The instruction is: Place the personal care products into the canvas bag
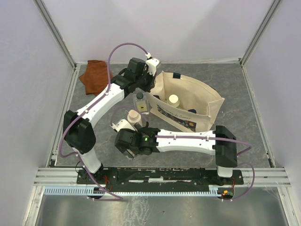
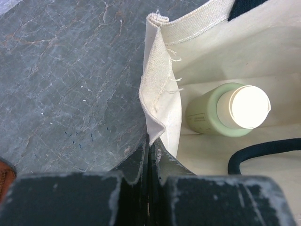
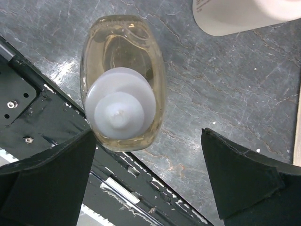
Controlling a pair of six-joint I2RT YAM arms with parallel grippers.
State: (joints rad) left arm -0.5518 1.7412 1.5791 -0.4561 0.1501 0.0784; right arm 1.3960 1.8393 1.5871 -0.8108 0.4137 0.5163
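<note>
I count four bottles and one canvas bag (image 1: 165,84). The olive-green bottle (image 2: 221,110) sits inside the bag. The cream bottle (image 1: 133,116), clear square bottle (image 1: 140,102) and amber bottle (image 3: 122,80) stand on the worktop (image 1: 244,94). My left gripper (image 2: 149,143), reaching far out, pinches the bag's rim. My right gripper (image 3: 148,141), swung across to the left, hangs wide above the amber bottle.

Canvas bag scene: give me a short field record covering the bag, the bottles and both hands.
canvas bag: top open, edge pinched by the shut left hand
inside bag: olive-green bottle
outside bag: amber bottle, cream bottle, clear square bottle
right hand: open, fingers either side of the upright amber bottle, not closed on it
cloth: far left corner, apart from the bag
</note>
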